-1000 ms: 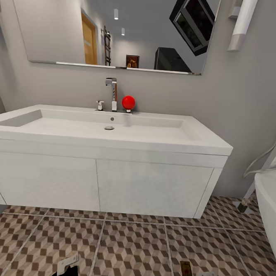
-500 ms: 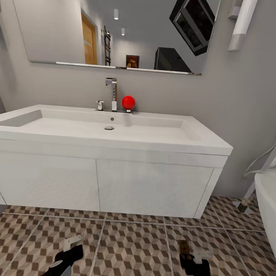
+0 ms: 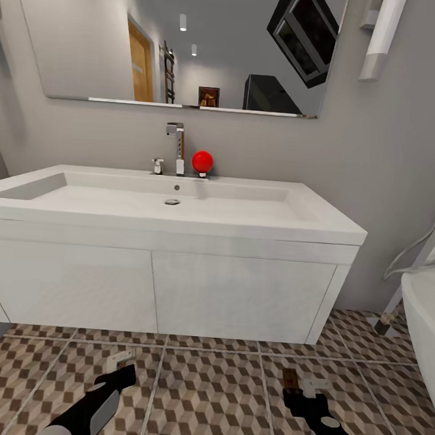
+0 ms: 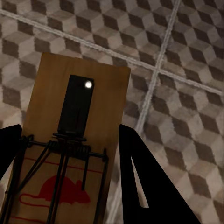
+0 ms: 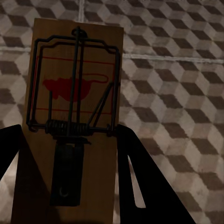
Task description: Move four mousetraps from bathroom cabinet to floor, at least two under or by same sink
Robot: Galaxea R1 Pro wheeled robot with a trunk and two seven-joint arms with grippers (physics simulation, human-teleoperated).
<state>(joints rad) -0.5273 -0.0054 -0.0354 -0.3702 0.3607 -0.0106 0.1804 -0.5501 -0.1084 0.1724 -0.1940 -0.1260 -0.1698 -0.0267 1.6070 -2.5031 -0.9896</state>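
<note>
1. We stand facing the sink (image 3: 173, 204) on its white drawer unit (image 3: 159, 291), both arms reaching low over the bathroom floor (image 3: 209, 400).
2. Our left gripper (image 3: 122, 362) has its fingers closed on the edges of a mousetrap (image 4: 70, 154), seen from the left wrist with its dark wire and red mouse mark, above the patterned tiles and a grout line.
3. Our right gripper (image 3: 302, 385) is likewise clamped on a second mousetrap (image 5: 70, 126), which pokes forward as a thin brown board in the head view.
4. Both traps hang in front of the drawer unit's lower edge, apparently not yet resting on the tiles.
5. We judge the risk to be a release from too high: a trap could bounce, flip, or slide away from the sink.
6. Reaching further under the unit could knock a gripper against its front edge.
</note>
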